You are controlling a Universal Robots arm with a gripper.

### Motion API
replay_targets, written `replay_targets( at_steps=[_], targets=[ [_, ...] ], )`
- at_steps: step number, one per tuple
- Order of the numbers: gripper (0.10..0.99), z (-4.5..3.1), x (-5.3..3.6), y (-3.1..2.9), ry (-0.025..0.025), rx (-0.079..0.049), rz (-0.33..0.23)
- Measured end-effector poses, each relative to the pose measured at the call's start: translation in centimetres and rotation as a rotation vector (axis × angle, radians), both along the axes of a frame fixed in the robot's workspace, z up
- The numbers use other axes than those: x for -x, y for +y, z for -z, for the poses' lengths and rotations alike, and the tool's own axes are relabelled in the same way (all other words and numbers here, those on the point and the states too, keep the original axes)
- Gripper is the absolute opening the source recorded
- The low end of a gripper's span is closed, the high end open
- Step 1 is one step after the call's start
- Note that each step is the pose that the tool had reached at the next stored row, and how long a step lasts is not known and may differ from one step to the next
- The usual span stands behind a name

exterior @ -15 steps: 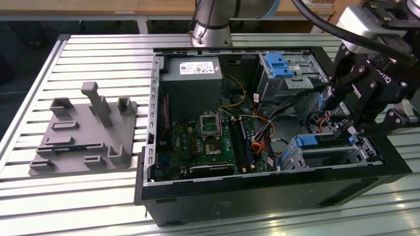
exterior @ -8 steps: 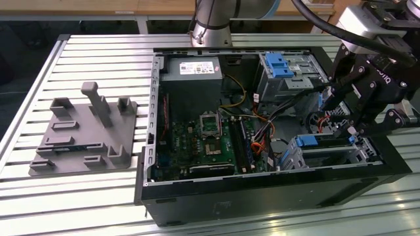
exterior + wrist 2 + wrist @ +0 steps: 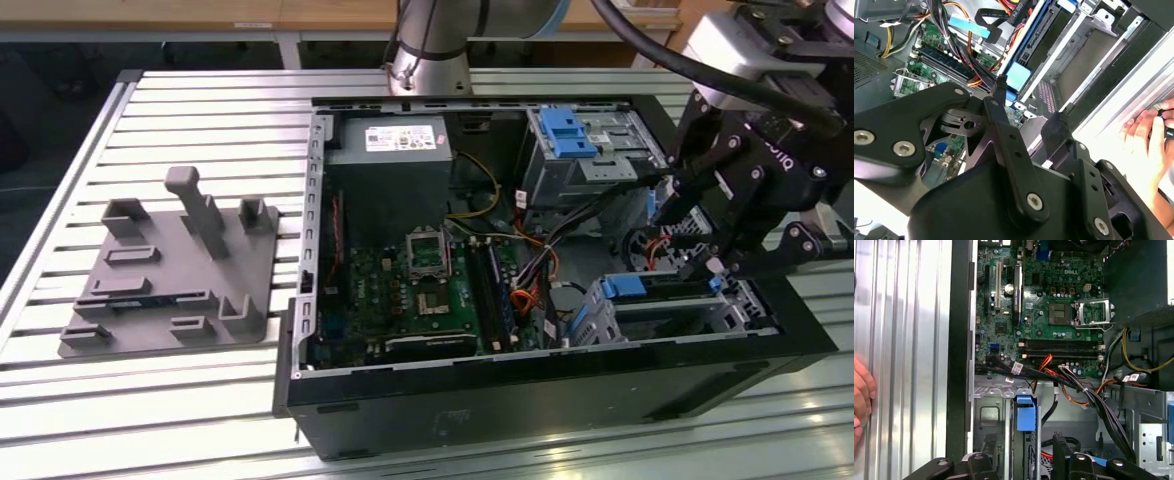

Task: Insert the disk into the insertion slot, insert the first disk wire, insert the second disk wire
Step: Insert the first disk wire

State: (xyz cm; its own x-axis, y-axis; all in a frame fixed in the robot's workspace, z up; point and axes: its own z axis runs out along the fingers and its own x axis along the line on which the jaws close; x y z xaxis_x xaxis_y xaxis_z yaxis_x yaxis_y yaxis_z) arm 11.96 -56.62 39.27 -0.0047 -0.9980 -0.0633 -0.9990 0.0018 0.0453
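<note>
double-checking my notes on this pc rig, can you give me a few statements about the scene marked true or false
1. The computer case lies open on a slotted metal table. True.
2. The grey fixture stands on the exterior view's right of the case. False: it stands on the exterior view's left of it.
3. The claw hangs over the insertion slot, at the case's end on the exterior view's right. True.
4. A cooler with a fan covers the processor socket on the motherboard. False: the socket is bare, with nothing mounted on it.
5. A person's hand is over the table beside the case. True.
</note>
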Motion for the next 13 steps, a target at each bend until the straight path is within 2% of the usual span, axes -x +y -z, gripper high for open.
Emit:
replay_targets(
  at_steps=[1,2,8,11,12,13],
  targets=[
    [0.557,0.02,0.00,0.11,-0.0013,0.004,0.000],
    [0.557,0.04,0.00,0.30,-0.0014,0.018,0.000],
    [0.557,0.10,0.00,1.23,-0.0007,0.126,0.000],
    [0.557,0.13,0.00,1.60,0.0016,0.182,0.000],
    [0.557,0.14,0.00,1.73,0.0019,0.197,0.000],
    [0.557,0.15,-0.03,1.91,0.0020,0.201,0.000]
  ],
)
